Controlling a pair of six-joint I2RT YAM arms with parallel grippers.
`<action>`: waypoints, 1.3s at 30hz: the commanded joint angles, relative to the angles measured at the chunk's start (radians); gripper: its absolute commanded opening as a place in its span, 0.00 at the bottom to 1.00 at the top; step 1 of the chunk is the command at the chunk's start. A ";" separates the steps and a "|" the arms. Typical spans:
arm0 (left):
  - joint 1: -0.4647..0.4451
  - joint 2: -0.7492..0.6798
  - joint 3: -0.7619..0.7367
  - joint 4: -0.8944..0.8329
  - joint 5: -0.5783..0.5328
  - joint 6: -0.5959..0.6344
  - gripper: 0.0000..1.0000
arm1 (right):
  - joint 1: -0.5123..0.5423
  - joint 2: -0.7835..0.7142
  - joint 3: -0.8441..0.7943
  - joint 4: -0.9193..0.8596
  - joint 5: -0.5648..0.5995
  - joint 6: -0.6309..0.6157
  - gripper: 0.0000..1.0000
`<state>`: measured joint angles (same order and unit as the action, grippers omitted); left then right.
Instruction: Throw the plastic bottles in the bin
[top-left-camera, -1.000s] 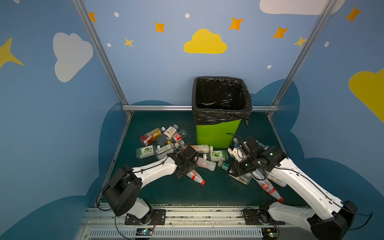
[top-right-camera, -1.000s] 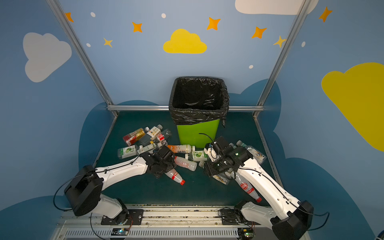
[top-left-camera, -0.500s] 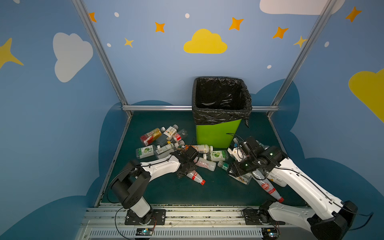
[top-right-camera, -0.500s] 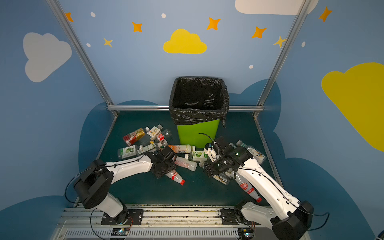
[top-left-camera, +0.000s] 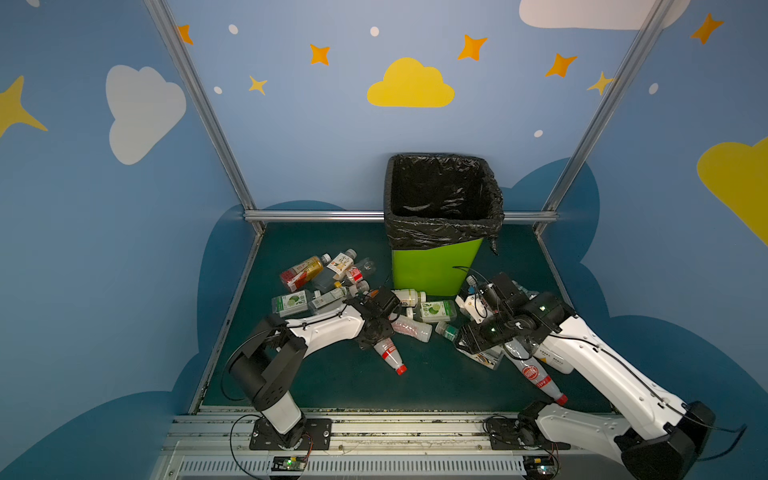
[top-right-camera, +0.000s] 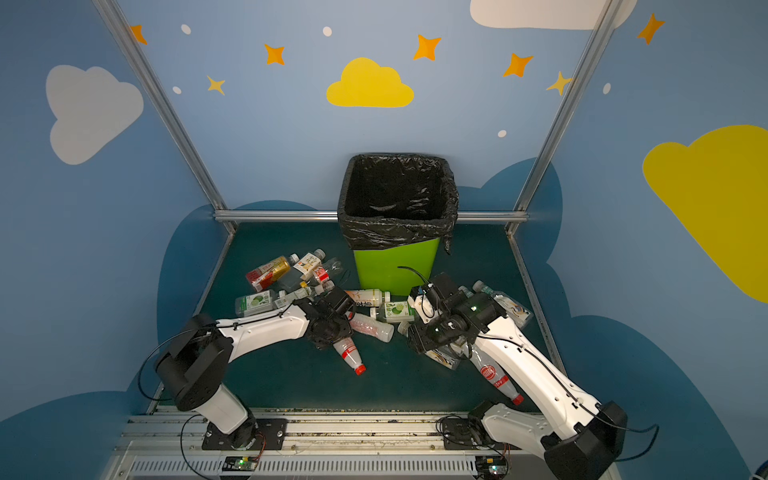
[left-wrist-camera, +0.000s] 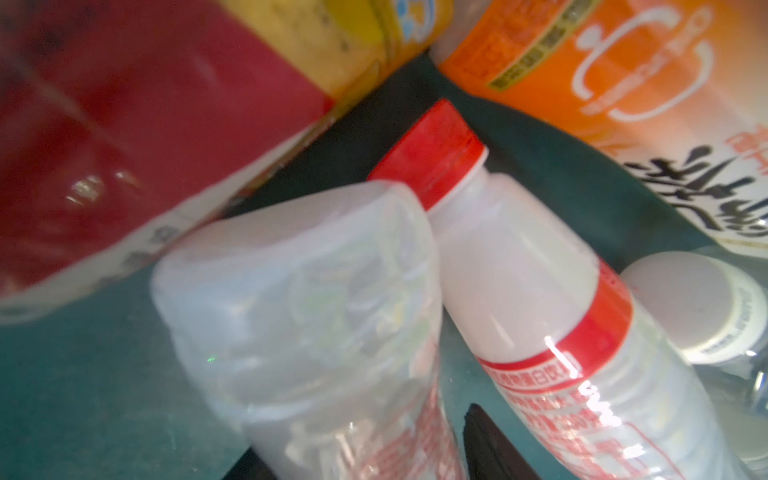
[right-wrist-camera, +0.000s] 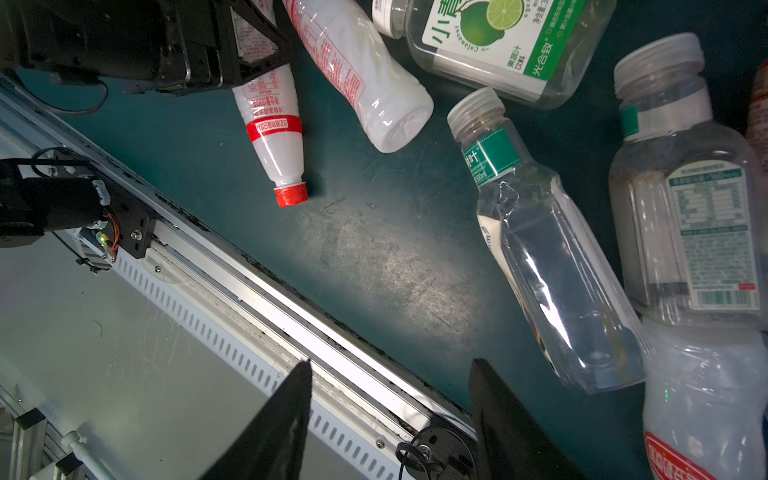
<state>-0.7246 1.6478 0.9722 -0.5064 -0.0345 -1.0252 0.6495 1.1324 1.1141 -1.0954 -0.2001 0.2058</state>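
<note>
Nothing looks binned yet: the small clear and white plastic bottles (top-left-camera: 435, 311) lie scattered before the tall lime-green black-lined bin (top-left-camera: 432, 270); the left gripper (right-wrist-camera: 255, 50) straddles a white red-capped bottle (right-wrist-camera: 274, 137), grip uncertain, and the right gripper (right-wrist-camera: 390, 365) is parted, empty.

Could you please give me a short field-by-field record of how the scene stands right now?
Bin: tall lime-green plastic bin with black bag liner, upright at the back; no bottle visible inside
Bottles: clear and white plastic bottles lying scattered on the dark green mat before it
Left gripper: straddling a white red-capped bottle; grip unclear
Right gripper: open, holding nothing
</note>
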 joint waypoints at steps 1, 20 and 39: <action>0.008 -0.048 0.009 -0.029 -0.009 0.029 0.59 | -0.005 -0.007 0.003 0.005 0.017 0.009 0.61; 0.057 -0.578 -0.002 -0.291 -0.148 0.019 0.56 | -0.005 0.071 0.046 0.022 -0.002 0.001 0.60; 0.078 0.403 1.848 -0.371 -0.012 0.717 0.91 | -0.005 0.180 0.149 0.047 -0.039 0.004 0.59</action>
<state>-0.6544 1.8442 2.6133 -0.7509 -0.1192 -0.4355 0.6476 1.3048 1.2411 -1.0508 -0.2264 0.2035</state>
